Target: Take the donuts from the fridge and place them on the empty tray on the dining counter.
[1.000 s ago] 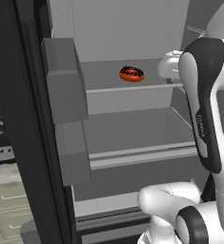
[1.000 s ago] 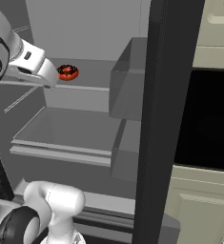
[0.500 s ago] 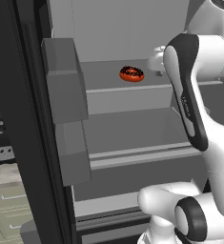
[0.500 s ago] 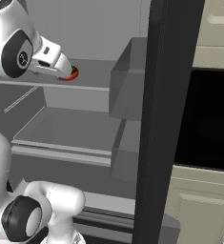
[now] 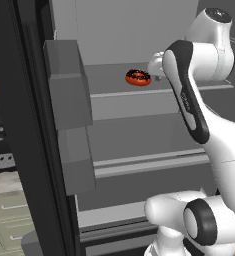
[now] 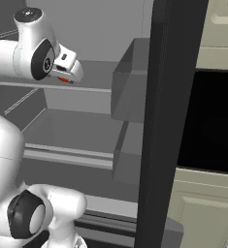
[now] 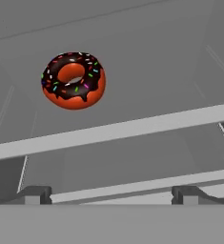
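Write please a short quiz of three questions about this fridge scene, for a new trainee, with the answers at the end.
1. True or false: the hand is already closed around the donut.
2. Where does the donut lie? A) in a door bin B) on a grey shelf inside the fridge C) in the lower drawer
3. In the hand view, is the donut straight ahead between the fingertips, or off to one side?

Key
1. False: the fingertips stand wide apart and short of the donut, holding nothing.
2. B
3. Off to one side: it sits toward the upper left of that view, above the left fingertip.
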Controlling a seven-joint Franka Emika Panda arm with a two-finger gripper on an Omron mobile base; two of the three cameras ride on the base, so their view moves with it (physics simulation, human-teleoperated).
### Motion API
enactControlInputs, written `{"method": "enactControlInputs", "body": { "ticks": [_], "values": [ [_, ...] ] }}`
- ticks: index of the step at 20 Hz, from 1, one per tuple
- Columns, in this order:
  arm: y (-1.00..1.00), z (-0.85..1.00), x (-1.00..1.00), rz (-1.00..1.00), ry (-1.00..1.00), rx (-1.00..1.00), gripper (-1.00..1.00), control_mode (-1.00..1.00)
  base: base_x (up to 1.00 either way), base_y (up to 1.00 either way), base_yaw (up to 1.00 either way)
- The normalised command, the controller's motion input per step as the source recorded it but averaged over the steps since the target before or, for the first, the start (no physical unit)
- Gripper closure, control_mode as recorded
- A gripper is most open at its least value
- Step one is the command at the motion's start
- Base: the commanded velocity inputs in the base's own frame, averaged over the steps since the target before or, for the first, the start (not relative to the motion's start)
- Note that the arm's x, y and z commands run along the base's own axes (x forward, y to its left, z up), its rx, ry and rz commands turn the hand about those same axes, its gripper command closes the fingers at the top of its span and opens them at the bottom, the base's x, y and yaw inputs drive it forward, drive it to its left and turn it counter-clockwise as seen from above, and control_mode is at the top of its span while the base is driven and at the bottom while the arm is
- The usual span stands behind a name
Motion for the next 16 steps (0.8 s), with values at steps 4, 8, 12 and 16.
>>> {"method": "enactControlInputs", "body": {
  "ticks": [4, 8, 12, 16],
  "values": [
    [0.0, 0.0, 0.61, 0.01, 0.0, 0.0, -1.0, -1.0, 0.0, 0.0, 0.0],
    [0.0, 0.0, 0.48, 0.0, 0.0, 0.0, -1.0, -1.0, 0.0, 0.0, 0.0],
    [0.0, -0.03, 0.48, 0.0, 0.07, 0.0, -1.0, -1.0, 0.0, 0.0, 0.0],
    [0.0, 0.0, 0.46, 0.0, 0.01, 0.0, -1.0, -1.0, 0.0, 0.0, 0.0]
  ]
}}
